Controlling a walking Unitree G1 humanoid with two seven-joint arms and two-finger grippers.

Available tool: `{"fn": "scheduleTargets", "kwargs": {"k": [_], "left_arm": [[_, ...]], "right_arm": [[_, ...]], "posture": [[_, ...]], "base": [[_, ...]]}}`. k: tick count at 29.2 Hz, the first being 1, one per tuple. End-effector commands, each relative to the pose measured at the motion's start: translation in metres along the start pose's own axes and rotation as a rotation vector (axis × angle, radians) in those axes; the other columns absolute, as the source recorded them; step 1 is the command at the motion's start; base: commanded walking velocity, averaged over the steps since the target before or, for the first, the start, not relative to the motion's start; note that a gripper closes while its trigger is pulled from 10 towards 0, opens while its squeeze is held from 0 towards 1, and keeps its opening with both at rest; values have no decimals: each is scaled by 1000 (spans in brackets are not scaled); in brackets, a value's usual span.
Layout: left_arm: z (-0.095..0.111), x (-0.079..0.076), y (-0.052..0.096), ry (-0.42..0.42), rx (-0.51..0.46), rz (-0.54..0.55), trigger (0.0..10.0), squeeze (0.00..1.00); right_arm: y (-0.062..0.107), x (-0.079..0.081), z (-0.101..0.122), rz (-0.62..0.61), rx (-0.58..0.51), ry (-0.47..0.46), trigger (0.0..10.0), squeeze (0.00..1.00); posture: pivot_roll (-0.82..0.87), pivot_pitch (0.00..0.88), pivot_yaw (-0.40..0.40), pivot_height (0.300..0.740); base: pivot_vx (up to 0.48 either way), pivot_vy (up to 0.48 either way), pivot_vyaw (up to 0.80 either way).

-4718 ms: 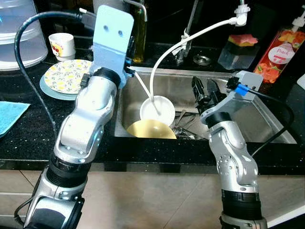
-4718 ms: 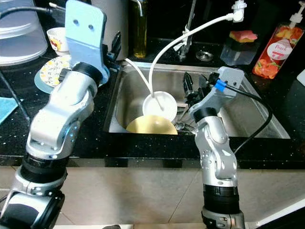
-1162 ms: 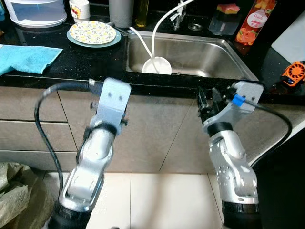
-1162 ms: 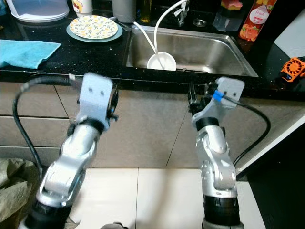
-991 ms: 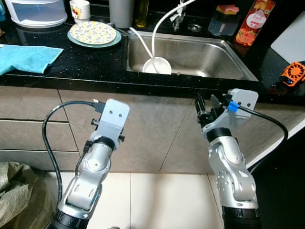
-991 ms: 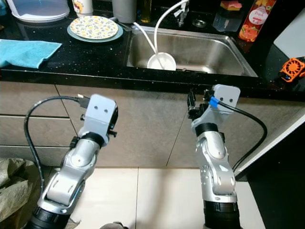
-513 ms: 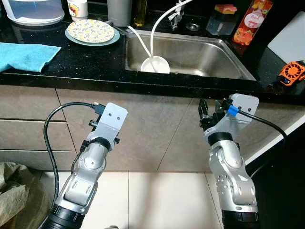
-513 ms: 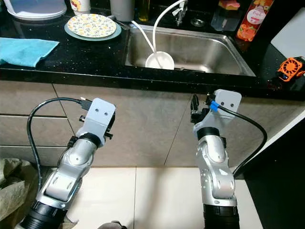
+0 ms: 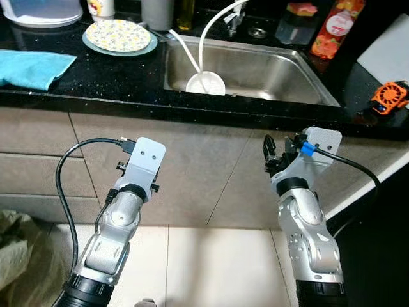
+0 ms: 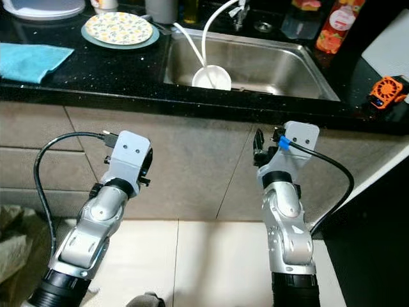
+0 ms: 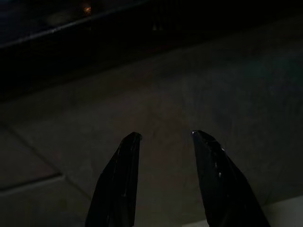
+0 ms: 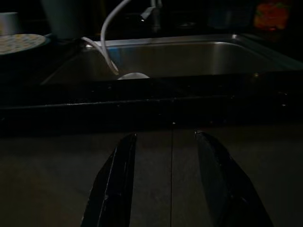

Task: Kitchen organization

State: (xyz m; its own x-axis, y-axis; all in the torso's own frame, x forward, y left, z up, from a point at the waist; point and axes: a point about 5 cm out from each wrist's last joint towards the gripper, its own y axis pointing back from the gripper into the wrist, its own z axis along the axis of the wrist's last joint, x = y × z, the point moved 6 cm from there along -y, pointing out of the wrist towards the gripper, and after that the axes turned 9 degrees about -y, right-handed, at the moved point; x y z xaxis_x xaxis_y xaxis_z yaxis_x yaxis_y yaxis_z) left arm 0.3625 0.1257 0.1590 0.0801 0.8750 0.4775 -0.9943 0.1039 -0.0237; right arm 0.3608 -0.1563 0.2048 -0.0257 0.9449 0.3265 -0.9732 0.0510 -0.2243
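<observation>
Left eye view: two hands, left hand and right hand, are being held open and empty below the black worktop edge, before the cabinet fronts. One sink is holding one white bowl; one patterned plate and one blue cloth are lying on the worktop.

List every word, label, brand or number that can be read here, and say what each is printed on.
None can be read.
Red bottle on the counter behind the sink: a label with a white patch, its lettering blurred.
Cup behind the patterned plate: a coloured print, too small to read.
Orange device at the counter's right end: no legible marking.
</observation>
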Motion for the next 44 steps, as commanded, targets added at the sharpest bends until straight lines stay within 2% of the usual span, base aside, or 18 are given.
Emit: {"fn": "scheduleTargets", "kwargs": {"k": [1,7,24,25,26,29,31,33,35,36,38,40,44], "left_arm": [[-1,-7,1,18,2,-11,10000,0],[1,-4,1,21,-4,3,10000,0],[-1,-9,3,16,21,-24,10000,0],[-1,-12,6,-10,25,-40,10000,0],[-2,-16,12,-84,29,-72,10000,0],[-4,-17,17,-120,32,-80,10000,0],[-10,-11,25,-159,40,-61,10000,0],[-11,-10,26,-168,41,-57,10000,0],[-3,-20,28,-187,-31,-101,10000,0],[-3,-20,28,-187,-31,-101,10000,0],[5,-30,31,-180,-89,-142,10000,0],[5,-30,31,-180,-89,-142,10000,0],[16,-22,36,-120,-146,-102,10000,0]], "right_arm": [[1,-11,-3,-31,16,13,10000,0],[2,-11,-3,-31,15,11,10000,0],[2,-12,-4,-32,20,4,10000,0],[3,-12,-5,-33,24,7,10000,0],[5,-14,-8,-45,41,13,10000,0],[8,-18,-10,-66,57,21,10000,0],[22,-32,-18,-138,122,37,10000,0],[25,-33,-19,-143,132,31,10000,0],[33,-35,-21,-149,139,40,10000,0],[33,-35,-21,-149,139,40,10000,0],[34,-36,-21,-156,125,37,10000,0],[34,-36,-21,-156,125,37,10000,0],[23,-27,-22,-135,110,42,10000,0]], "posture": [[194,116,-140,740],[193,116,-139,740],[196,115,-135,740],[195,113,-136,740],[197,113,-137,740],[203,113,-140,740],[208,109,-145,740],[208,109,-145,740],[210,103,-134,740],[210,103,-134,740],[207,96,-114,740],[207,96,-114,740],[202,76,-88,740]], "base": [[0,0,0],[0,0,0],[0,0,0],[0,0,0],[0,0,0],[0,0,0],[0,0,0],[0,0,0],[0,0,0],[0,0,0],[0,0,0],[0,0,0],[0,0,0]]}}
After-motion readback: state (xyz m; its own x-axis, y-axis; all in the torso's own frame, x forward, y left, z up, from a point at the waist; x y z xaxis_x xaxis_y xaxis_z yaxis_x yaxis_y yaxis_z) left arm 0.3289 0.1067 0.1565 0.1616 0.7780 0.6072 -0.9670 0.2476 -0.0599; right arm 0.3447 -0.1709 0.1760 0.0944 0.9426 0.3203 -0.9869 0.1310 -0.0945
